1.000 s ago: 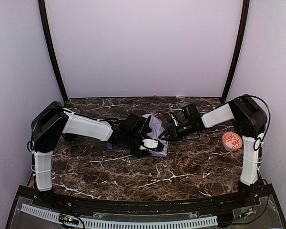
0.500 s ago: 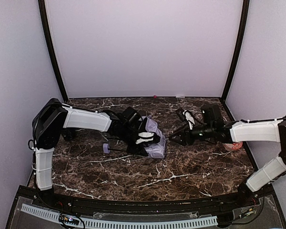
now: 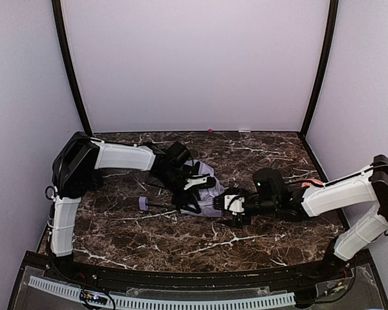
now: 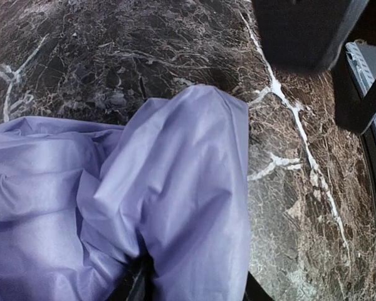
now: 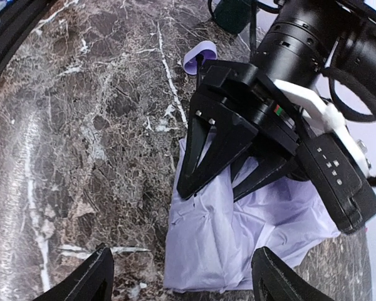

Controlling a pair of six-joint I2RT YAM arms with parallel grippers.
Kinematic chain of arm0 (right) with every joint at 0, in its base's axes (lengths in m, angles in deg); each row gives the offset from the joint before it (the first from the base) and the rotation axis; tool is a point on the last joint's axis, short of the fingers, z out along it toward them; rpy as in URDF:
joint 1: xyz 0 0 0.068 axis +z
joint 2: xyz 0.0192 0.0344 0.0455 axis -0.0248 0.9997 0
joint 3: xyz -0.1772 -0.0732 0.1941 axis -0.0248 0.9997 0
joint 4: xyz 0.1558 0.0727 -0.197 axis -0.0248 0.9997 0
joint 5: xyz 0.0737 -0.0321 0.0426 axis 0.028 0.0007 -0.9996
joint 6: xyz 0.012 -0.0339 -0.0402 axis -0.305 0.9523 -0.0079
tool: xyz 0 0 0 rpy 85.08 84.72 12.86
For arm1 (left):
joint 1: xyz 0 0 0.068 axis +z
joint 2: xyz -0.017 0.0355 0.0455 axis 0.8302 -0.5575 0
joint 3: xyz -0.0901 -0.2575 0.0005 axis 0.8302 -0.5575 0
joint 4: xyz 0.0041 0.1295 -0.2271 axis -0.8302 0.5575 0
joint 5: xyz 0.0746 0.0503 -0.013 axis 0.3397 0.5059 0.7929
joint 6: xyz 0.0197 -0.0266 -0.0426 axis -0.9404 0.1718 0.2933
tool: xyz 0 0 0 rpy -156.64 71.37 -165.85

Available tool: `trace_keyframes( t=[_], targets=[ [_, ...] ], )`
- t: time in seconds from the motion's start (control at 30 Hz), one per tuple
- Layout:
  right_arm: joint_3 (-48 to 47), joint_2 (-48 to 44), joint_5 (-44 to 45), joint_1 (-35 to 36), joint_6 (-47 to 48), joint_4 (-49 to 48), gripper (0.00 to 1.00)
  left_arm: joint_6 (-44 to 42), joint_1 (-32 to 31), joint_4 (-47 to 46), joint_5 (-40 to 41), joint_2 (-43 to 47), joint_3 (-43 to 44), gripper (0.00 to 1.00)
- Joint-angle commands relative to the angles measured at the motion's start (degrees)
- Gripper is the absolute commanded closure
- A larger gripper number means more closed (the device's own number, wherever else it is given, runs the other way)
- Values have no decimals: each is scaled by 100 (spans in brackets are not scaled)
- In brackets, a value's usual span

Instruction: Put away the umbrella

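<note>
The umbrella (image 3: pixel 211 199) lies folded on the table, about midway across it and a little left of centre, its pale lavender cloth bunched in a loose heap. Its thin black shaft (image 3: pixel 161 206) runs out of the heap to the left, flat on the table and ending in the small lavender handle (image 3: pixel 143 203). In the right wrist view the cloth (image 5: pixel 238 232) spreads in creased folds over the stone, and the handle (image 5: pixel 199 56) shows beyond it. The left gripper (image 3: pixel 193 197) comes down onto the heap from behind. Its two black fingers (image 5: pixel 203 144) stand partly apart with their tips pressed into the cloth, pinching a fold of it. The left wrist view shows that fold (image 4: pixel 175 188) bulging up between the fingers, which are only just visible at the lower edge. The right gripper (image 3: pixel 227 206) lies low over the table just to the right of the heap and points at it. Its fingers (image 5: pixel 100 276) are spread wide, with nothing caught between them, and the near edge of the cloth lies just ahead of the tips. Both arms reach in from the sides, bent at the elbow. The table (image 3: pixel 116 226) is dark brown marble with white veins. A red-and-white disc (image 3: pixel 309 184) lies near its right side, mostly hidden behind the right arm. Plain pale walls close in the back and both sides.
</note>
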Motion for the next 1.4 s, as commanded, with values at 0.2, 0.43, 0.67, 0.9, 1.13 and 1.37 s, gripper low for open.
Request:
trace_keyframes(
  t=[0.2, 0.43, 0.67, 0.9, 1.13, 1.37],
  targets=[
    [-1197, 1314, 533, 148, 1641, 717, 26, 125, -88, 1569, 4, -573, -108, 60],
    [-1513, 1828, 828, 226, 1929, 1379, 34, 77, -79, 1683, 35, -676, 44, 60],
    [-1435, 1926, 977, 295, 1304, 1619, 76, 320, 126, 1336, -160, -514, -66, 39],
    [-1363, 1857, 590, 294, 503, 1889, 96, 1229, 347, -908, 187, 715, -1235, 24],
    [-1732, 1927, -63, 272, -550, 2645, 99, 1514, 360, -3000, 788, 2523, -3156, 20],
    [-1874, 2027, -1283, -122, -1638, 2786, 100, 1211, 298, -4404, 993, 4015, -4582, 19]
  ],
)
